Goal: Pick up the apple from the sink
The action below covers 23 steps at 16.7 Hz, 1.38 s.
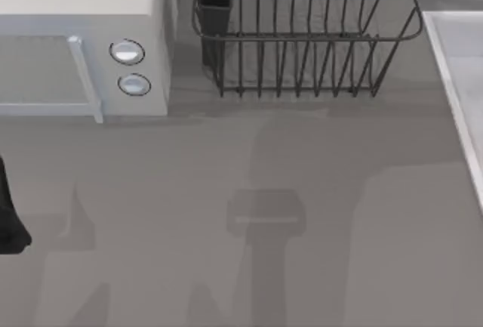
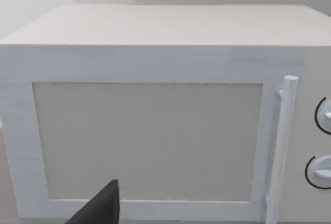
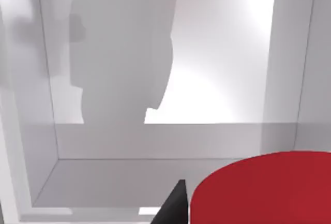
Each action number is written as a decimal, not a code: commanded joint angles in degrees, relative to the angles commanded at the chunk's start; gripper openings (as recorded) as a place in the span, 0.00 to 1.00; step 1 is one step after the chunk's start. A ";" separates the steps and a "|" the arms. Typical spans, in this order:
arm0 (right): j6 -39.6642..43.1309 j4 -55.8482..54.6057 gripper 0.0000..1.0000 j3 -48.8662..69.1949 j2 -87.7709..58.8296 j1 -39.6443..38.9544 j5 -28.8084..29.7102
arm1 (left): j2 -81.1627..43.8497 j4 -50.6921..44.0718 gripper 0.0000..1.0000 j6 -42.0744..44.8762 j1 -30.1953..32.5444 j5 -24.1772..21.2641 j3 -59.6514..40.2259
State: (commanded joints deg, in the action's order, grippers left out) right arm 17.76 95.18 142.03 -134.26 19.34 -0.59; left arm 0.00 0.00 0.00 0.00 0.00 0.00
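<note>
Apple [image 3: 264,188] in sink [image 3: 155,177]; microwave [image 1: 83,47], dish rack [image 1: 302,32] nearby.

Soft, even light falls on the matte grey tabletop [image 1: 151,191] in the top view, with no glare. Blurred, darker arm-shaped shadows cross the lower centre and lower left of that frame, and a narrow shadow band lies under the black wire dish rack [image 1: 302,32]. In the right wrist view, the pale grey-white basin of the sink [image 3: 46,182] shows a bright washed-out patch at the upper right and a large soft shadow at the upper left. The glossy red apple [image 3: 264,190] looks flat, without highlight.
</note>
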 joint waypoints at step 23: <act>-42.15 -17.11 0.00 -58.75 38.69 -43.06 0.57 | 0.00 0.00 1.00 0.00 0.00 0.00 0.00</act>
State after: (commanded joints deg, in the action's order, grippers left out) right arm -24.39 78.08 83.28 -95.57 -23.73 -0.02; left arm 0.00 0.00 0.00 0.00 0.00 0.00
